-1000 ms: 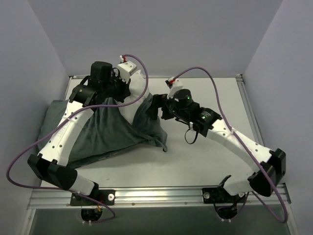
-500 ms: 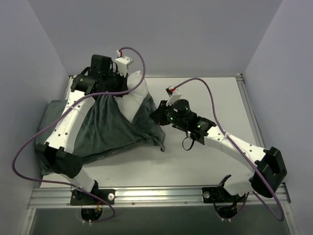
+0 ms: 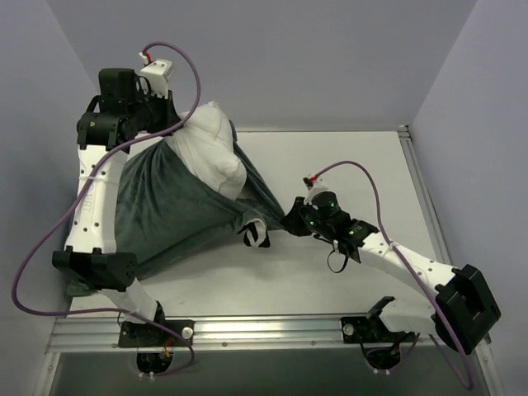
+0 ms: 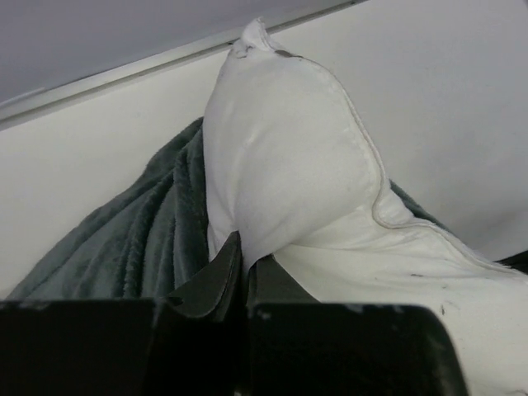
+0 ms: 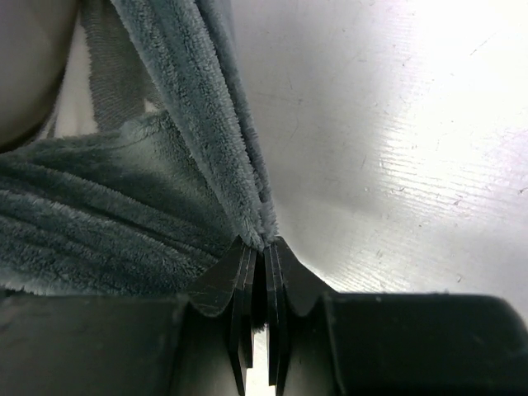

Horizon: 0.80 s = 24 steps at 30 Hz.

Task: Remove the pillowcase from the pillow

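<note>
This looks like a robotics lab test cell. A bare white table (image 3: 346, 272) is boxed in by plain pale-grey panels (image 3: 313, 58) at the back and both sides of the frame. An aluminium rail (image 3: 264, 328) runs along the bottom edge, and purple cables (image 3: 13, 290) loop off the bolted robot arms (image 3: 95, 198).

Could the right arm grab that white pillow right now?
Probably not without letting go: the right gripper is shut on the pillowcase, which is stretched taut. The pillow is held up in the left gripper.
</note>
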{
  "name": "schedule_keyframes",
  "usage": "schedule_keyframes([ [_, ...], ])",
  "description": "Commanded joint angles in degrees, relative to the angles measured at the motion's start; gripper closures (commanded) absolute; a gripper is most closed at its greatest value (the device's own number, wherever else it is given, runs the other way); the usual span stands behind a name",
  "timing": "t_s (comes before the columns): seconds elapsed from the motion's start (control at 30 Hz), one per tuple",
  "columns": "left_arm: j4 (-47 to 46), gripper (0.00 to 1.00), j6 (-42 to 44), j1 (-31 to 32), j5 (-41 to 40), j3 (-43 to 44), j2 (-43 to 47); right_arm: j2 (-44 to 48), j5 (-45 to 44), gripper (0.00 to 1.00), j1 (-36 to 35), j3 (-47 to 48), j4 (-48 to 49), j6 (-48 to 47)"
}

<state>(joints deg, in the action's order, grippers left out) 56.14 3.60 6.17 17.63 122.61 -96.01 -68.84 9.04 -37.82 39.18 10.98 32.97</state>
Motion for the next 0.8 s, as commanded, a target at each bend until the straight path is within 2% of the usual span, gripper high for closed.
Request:
schedule_keyframes([
  [0.0,-12.02,0.98,-5.76,-2.84,2.21,4.13,5.47,-5.93,-0.17,1.00,1.35,-1.66,-6.07,-1.95],
  [0.03,-12.54,0.98,-7.01,-2.75,7.11,4.13,6.35,-7.61,0.19,1.00,1.26,-0.95,-3.89,-1.77],
  [0.1,-13.95,0.98,-7.12,-0.22,9.35,3.52,9.07,-11.90,2.02,1.00,1.26,3.15,-2.90,-2.03],
  [0.13,-14.30,0.98,-5.81,1.63,6.92,2.56,10.04,-12.89,2.21,0.92,1.26,5.45,-5.16,-2.64],
  [0.17,-13.69,0.98,-1.36,3.91,4.63,-0.32,11.70,-13.16,1.52,0.58,1.35,8.08,-7.44,-4.65],
  [0.2,-13.25,0.98,0.34,8.11,2.26,-2.26,12.15,-12.29,0.20,0.44,1.61,13.76,-10.16,-5.89],
  [0.23,-12.99,0.98,1.58,9.37,0.41,-4.55,12.68,-11.07,-3.64,0.34,1.79,16.60,-16.02,-7.03],
  [0.27,-13.33,0.98,1.76,9.90,-0.22,-9.79,13.56,-8.10,-5.85,0.19,2.83,19.50,-18.43,-9.04],
  [0.37,-15.61,0.98,0.71,10.52,0.74,-16.77,14.97,-3.17,-11.65,0.04,6.86,29.53,-24.51,-11.26],
  [0.47,-16.59,0.98,0.27,11.75,0.91,-20.39,15.41,-2.00,-11.24,0.02,8.20,35.43,-25.31,-13.45],
  [0.57,-15.98,0.98,0.10,12.63,1.71,-19.16,14.89,-5.32,-4.59,0.00,7.16,39.39,-24.17,-13.11],
  [0.77,-15.62,0.98,-0.43,14.04,1.88,-18.28,14.44,-13.84,2.65,0.00,-2.59,38.52,-10.39,-4.25],
])
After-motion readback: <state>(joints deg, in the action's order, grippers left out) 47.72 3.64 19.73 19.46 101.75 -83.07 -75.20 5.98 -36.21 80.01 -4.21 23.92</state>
